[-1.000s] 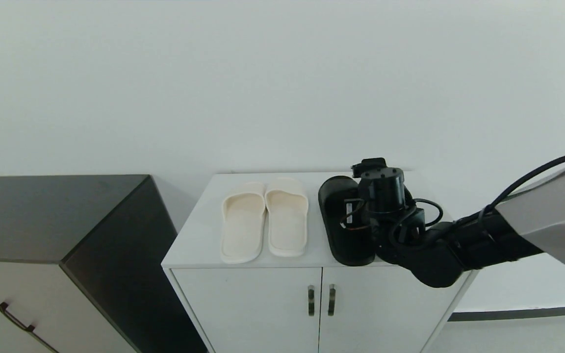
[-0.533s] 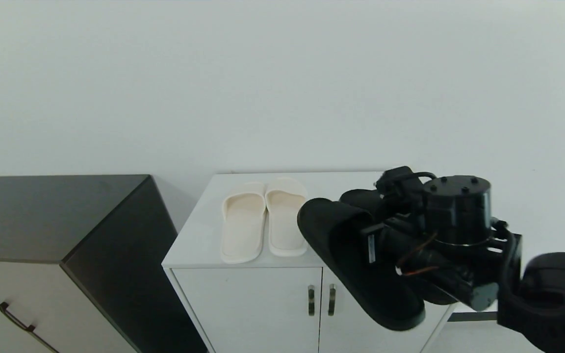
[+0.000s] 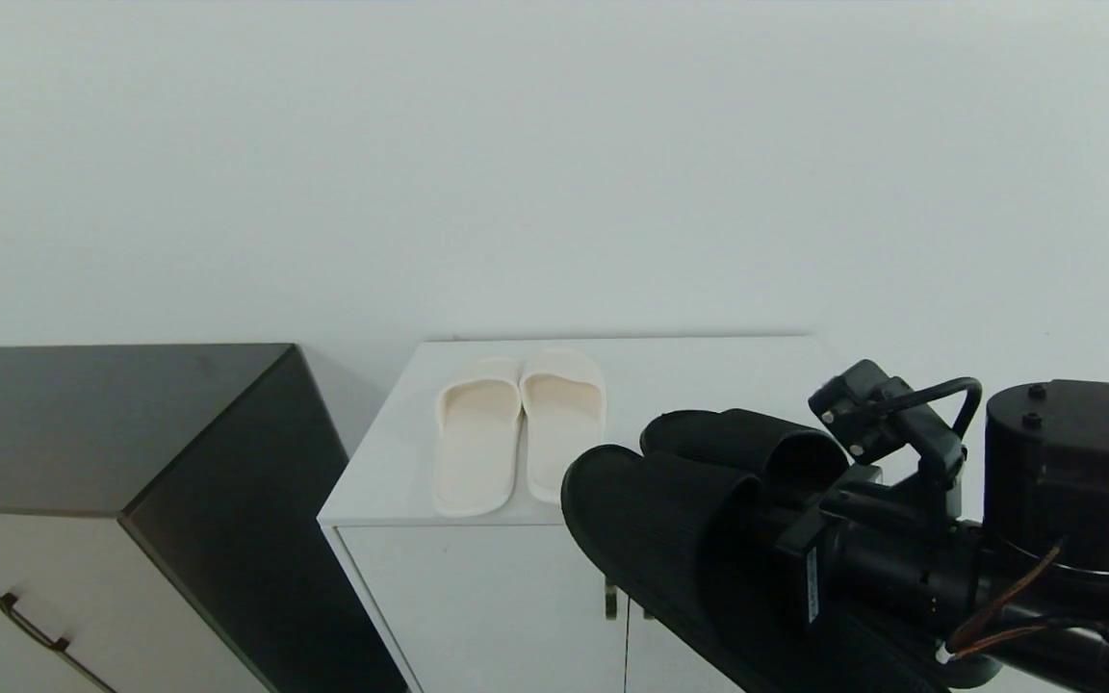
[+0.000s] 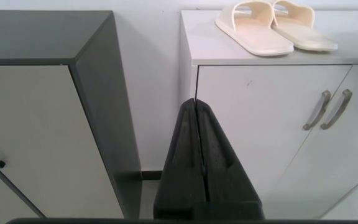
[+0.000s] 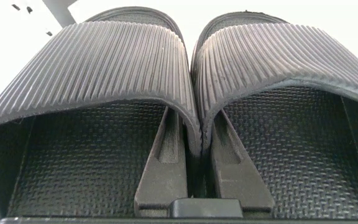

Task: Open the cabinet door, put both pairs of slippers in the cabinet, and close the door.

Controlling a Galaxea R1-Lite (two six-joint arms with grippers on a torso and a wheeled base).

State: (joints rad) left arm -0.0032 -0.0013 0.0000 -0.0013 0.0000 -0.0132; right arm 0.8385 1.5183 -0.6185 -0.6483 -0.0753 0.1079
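Note:
My right gripper [image 5: 194,146] is shut on the pair of black slippers [image 3: 699,500], one finger inside each slipper [image 5: 104,81], pinching their inner strap edges together. The pair hangs in the air in front of the white cabinet [image 3: 477,597], off its top. A cream pair of slippers [image 3: 518,431] lies side by side on the cabinet top, also the cream slippers [image 4: 272,25] in the left wrist view. Both cabinet doors are closed, their two handles [image 4: 328,109] meeting in the middle. My left gripper [image 4: 196,102] is shut and empty, low in front of the cabinet's left edge.
A dark-topped cabinet [image 3: 112,423] with pale fronts stands close to the left of the white one, seen as the dark cabinet [image 4: 42,93] in the left wrist view. A plain white wall runs behind both. The right half of the cabinet top [image 3: 709,371] is bare.
My right gripper has lifted the black slippers off the cabinet top and drawn them back and to the right, toward the camera. The cream pair has stayed put.

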